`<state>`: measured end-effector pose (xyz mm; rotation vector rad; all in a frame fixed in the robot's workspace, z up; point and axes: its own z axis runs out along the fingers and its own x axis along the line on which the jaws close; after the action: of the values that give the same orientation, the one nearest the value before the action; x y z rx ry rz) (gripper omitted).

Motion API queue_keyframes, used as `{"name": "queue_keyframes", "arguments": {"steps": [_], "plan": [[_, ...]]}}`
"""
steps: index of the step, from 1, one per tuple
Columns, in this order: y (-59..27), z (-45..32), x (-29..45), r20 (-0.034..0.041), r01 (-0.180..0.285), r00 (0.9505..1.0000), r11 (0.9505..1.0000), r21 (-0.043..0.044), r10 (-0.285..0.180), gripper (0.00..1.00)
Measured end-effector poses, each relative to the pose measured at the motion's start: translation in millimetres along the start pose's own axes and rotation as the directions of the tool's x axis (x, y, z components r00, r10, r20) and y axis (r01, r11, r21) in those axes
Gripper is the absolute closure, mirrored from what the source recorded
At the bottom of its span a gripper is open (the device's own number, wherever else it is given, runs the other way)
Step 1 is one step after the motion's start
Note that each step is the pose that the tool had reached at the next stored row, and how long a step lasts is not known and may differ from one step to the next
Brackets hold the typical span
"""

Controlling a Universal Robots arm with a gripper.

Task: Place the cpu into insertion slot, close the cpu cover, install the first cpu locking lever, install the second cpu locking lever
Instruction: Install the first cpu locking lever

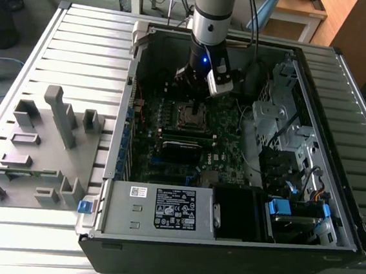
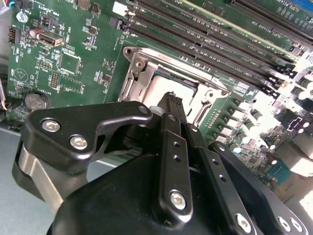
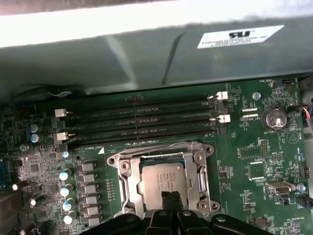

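1. The hand is narrow. In both wrist views its two black fingers are pinched together, and I can't see anything between them.
2. The cpu sits in its socket on the green motherboard, with the dull silver top facing up.
3. The fingertips are right over the cpu, at its edge on the side away from the memory slots. I can't tell from here whether they're actually touching it.
4. The cpu cover, the silvery frame, looks to be lying down around the chip, which shows through its window.
5. In the exterior view the arm comes straight down into the open computer case, which lies on the slatted grey tabletop.
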<state>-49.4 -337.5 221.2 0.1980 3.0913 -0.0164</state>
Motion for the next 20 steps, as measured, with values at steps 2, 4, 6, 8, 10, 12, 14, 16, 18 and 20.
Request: {"name": "queue_keyframes", "arguments": {"steps": [2, 4, 6, 8, 10, 12, 14, 16, 18, 20], "plan": [[-0.8, -0.1, 0.1, 0.0002, 0.0, 1.0, 1.0, -0.0007, 0.0, 0.9], [-1.2, -0.1, 0.3, 0.0007, 0.0, 1.0, 1.0, -0.0029, 0.0, 0.9], [-1.8, -0.1, 0.6, 0.0015, 0.001, 1.0, 1.0, -0.0064, -0.001, 0.9], [-2.1, -0.1, 1.8, 0.0033, 0.003, 1.0, 1.0, -0.0081, -0.003, 0.9], [-2.3, -0.2, 3.4, 0.0053, 0.005, 1.0, 0.9999, -0.0089, -0.004, 0.9], [-2.4, -0.2, 4.2, 0.0063, 0.006, 1.0, 0.9999, -0.0098, -0.006, 0.9], [-2.5, -0.3, 4.3, 0.006, 0.007, 1.0, 0.9999, -0.0154, -0.007, 0.9], [-2.6, -0.2, 4.4, 0.0049, 0.008, 1.0, 0.9997, -0.024, -0.008, 0.9], [-2.5, -0.3, 4.4, 0.0048, 0.008, 1.0, 0.9996, -0.0253, -0.008, 0.9], [-2.6, -0.3, 4.3, 0.0047, 0.008, 1.0, 0.9996, -0.0254, -0.008, 0.9]]}}
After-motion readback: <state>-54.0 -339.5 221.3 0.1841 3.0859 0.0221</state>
